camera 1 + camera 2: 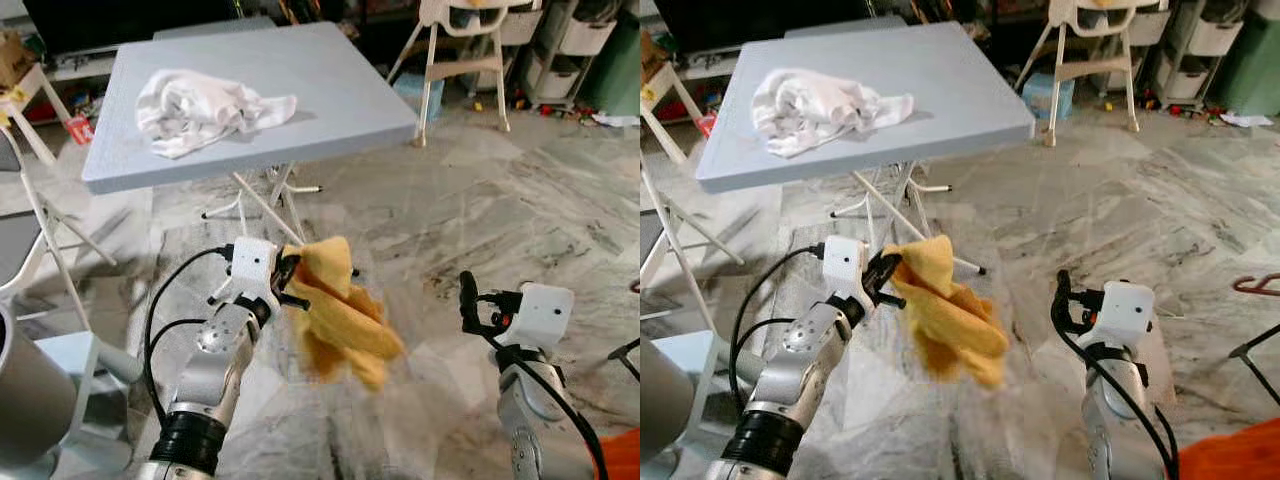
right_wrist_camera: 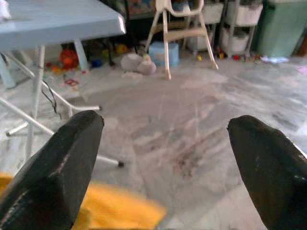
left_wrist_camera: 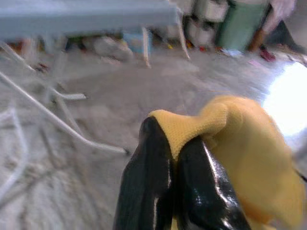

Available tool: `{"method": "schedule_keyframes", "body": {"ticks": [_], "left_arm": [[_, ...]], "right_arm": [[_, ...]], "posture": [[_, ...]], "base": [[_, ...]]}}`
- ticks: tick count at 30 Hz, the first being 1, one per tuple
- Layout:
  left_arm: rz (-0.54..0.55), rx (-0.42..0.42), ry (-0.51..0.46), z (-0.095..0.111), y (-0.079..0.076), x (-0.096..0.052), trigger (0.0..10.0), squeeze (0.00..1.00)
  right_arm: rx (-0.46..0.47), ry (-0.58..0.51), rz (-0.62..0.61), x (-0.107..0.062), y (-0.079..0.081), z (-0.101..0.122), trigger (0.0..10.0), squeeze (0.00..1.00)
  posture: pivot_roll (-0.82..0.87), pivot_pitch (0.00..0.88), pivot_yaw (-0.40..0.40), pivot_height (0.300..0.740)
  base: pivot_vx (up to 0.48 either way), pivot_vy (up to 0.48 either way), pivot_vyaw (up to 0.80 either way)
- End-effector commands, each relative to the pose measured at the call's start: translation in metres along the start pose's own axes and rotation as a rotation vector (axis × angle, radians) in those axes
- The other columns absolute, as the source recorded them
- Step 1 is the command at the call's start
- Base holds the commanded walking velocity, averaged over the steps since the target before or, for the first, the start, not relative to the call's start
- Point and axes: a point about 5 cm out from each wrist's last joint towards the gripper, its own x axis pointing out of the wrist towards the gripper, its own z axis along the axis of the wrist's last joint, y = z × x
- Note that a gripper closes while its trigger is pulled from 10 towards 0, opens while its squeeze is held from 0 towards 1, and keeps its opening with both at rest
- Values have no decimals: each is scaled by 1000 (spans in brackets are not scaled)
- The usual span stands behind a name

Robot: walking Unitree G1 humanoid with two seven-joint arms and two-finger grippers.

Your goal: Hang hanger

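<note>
Left gripper (image 3: 175,158): two black fingers pressed together on a fold of a soft yellow waffle-weave cloth (image 1: 340,320), held up in the air over the floor, in front of the table.
Yellow cloth: bunched at the pinched end, the rest drooping down and to the robot's right of the left gripper; its lower part is blurred. It hangs free of the floor and of the table.
Right gripper (image 2: 158,158): fingers spread wide apart with nothing between them, raised on the robot's right, well apart from the cloth; the head views show its black finger (image 1: 467,300) pointing up beside the white wrist housing.
Grey square folding table (image 1: 330,85): stands ahead of the robot on thin white crossed legs; its near corner is just beyond the left gripper.
Crumpled white cloth (image 1: 200,108): lies on the tabletop, toward the table's left edge and near its front edge.
Floor (image 1: 480,210): pale marbled stone with darker stains.
White high chair (image 1: 462,45): stands beyond the table's right corner, on the far side of the floor.
Background: storage bins and small scattered items along the far wall, too small to tell apart.
Hanger: none can be made out for certain; a thin reddish curved piece (image 1: 1258,284) is up above the floor at the far right, too small to identify.
</note>
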Motion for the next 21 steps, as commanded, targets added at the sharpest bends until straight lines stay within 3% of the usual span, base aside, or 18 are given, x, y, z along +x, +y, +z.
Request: {"method": "schedule_keyframes", "body": {"ticks": [1,9,12,21], "left_arm": [[-15,6,-25,10,5,1,10000,0],[24,-30,-23,19,23,2,10000,0],[30,-34,-21,20,26,2,10000,0],[30,-25,-18,23,30,4,10000,0]], "right_arm": [[-10,7,6,0,0,-1,10000,0],[-13,15,24,3,3,-1,10000,0],[-8,20,25,3,4,-2,10000,0],[-3,24,25,1,8,-4,10000,0]], "posture": [[-103,116,54,740],[-91,124,42,740],[-90,126,42,740],[-90,134,54,740]], "base": [[0,0,0],[0,0,0],[0,0,-629],[0,373,-800]]}}
